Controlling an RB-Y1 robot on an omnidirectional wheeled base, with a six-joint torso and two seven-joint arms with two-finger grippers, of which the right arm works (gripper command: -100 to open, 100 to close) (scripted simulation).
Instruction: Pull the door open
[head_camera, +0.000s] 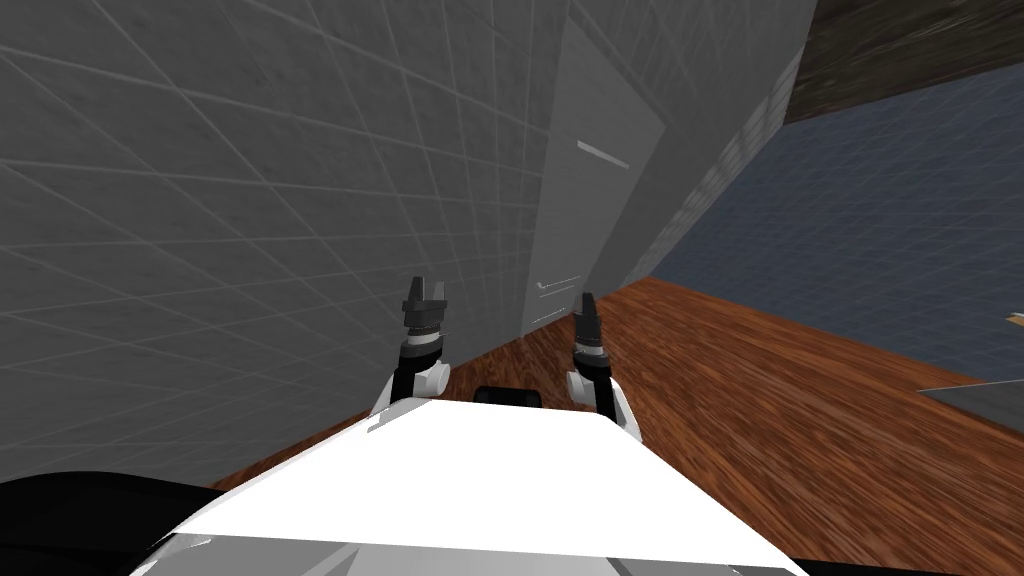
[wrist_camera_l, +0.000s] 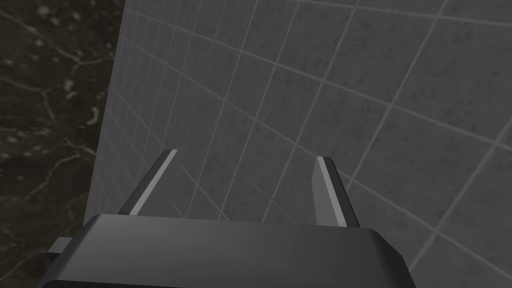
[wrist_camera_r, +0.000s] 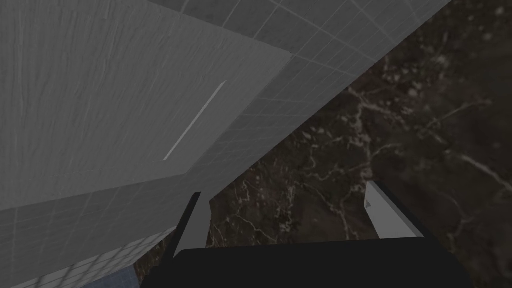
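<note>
Door (head_camera: 595, 190) in wall (head_camera: 250, 200), apparently ahead-right

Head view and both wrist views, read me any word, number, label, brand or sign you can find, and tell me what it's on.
None: no word, number, label, brand or sign can be read in any view.
The grey door carries only a pale bar, with no lettering.
The grey tiled wall, the wooden floor and the blue wall show only their own patterns.
</note>
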